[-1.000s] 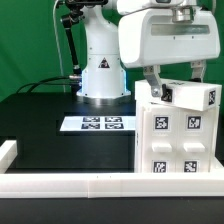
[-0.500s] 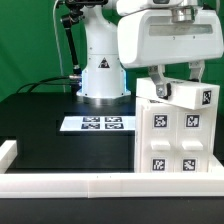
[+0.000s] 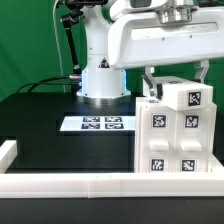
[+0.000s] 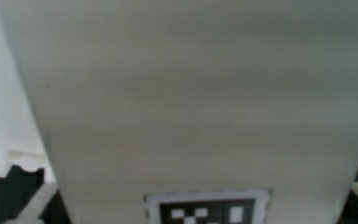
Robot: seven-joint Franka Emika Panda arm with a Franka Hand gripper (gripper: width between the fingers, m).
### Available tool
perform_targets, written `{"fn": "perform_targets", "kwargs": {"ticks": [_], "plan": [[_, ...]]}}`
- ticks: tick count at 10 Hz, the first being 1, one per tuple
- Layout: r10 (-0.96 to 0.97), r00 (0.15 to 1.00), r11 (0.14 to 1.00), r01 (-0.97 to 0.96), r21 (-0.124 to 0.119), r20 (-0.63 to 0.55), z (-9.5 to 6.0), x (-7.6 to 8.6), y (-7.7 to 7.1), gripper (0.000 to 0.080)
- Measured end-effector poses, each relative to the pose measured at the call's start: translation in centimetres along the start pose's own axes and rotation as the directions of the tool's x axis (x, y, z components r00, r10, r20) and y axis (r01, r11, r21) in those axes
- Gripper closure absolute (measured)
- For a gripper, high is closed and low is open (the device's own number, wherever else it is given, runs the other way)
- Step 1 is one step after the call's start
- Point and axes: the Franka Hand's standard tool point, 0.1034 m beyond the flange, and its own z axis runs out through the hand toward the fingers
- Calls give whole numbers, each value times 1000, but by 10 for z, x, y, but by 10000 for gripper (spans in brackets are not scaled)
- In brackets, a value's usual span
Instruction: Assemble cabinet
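The white cabinet point(image 3: 170, 145) stands at the exterior view's right on the black table, with black-and-white tags on its front. My gripper point(image 3: 178, 84) hangs right above it, its fingers point(image 3: 150, 88) on either side of a white top block point(image 3: 185, 98) that bears tags and sits on the cabinet body. In the wrist view this block point(image 4: 194, 100) fills the picture as a broad white face with a tag point(image 4: 206, 210) near one edge. The gripper point(image 4: 194, 175) straddles it, and dark finger parts point(image 4: 25, 170) show at its sides.
The marker board point(image 3: 97, 123) lies flat in the middle of the black table point(image 3: 50, 140). The arm's white base point(image 3: 102, 75) stands behind it. A low white rail point(image 3: 70, 184) runs along the front edge and up the exterior view's left side.
The wrist has turned in place. The held top block was askew and now sits straighter on the cabinet body.
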Motion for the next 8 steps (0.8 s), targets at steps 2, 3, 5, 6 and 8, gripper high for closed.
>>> {"fn": "perform_targets", "kwargs": {"ticks": [2, 3, 5, 6, 8], "plan": [[159, 986, 987, -159, -1, -49, 0, 2, 3, 239], [218, 974, 976, -218, 1, -60, 0, 2, 4, 239], [415, 906, 909, -415, 18, -86, 0, 3, 9, 239], [466, 880, 885, -466, 20, -91, -1, 3, 11, 238], [534, 840, 845, -535, 26, -96, -3, 4, 16, 238]]}}
